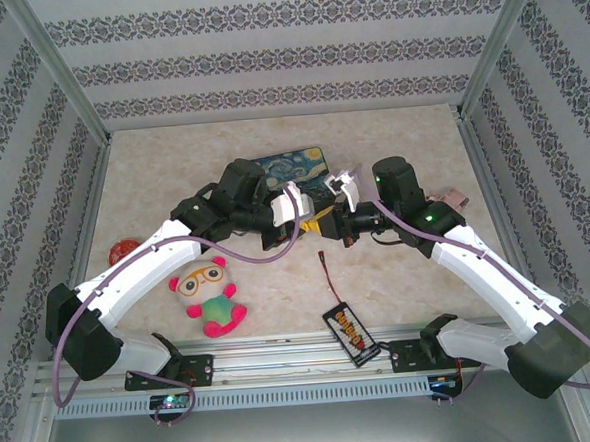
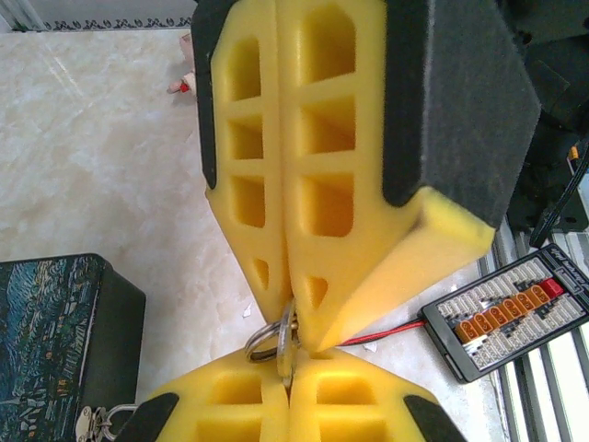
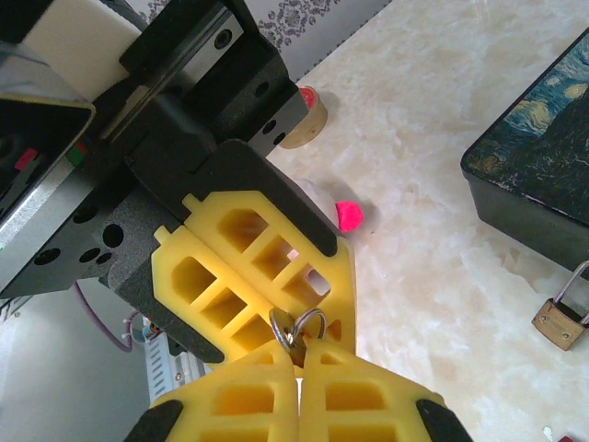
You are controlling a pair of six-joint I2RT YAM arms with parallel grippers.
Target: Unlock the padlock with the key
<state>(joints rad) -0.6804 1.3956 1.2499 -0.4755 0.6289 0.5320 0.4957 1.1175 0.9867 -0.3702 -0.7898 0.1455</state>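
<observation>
**Two Grippers, One Key: Nose to Nose at Mid-Table**

Reaching in from the near edge, bent at the elbow and turned wrist to wrist over the pale marbled table [image 1: 401,154]: left gripper [image 1: 313,220] and right gripper [image 1: 337,221], tip to tip just in front of a rectangular tin box painted with a swirling blue night sky [image 1: 292,166]. Closed tight on either side, yellow foam pads pressed flat together, each pair nipping one end of the tiny silvery metal key [image 2: 286,357] and its wire ring.

Mostly buried between the pads, with little more than the ring and a sliver of metal showing; impossible to say which pair bears the load.

Lying on the table just beside the tin box's dark wall, well apart from the key: the small brass-coloured padlock with a silver U-shaped shackle [image 3: 560,322], shackle toward the box, whether hooked to anything unclear. Box cut off by the frame edge in both wrist views.

Near the rail, a black connector board with orange and red plugs [image 2: 511,313] on a red-and-black wire [image 1: 326,271]; orange lettering on it from overhead, too small to read. Further left, a pink-and-green plush toy in glasses [image 1: 209,291].
</observation>
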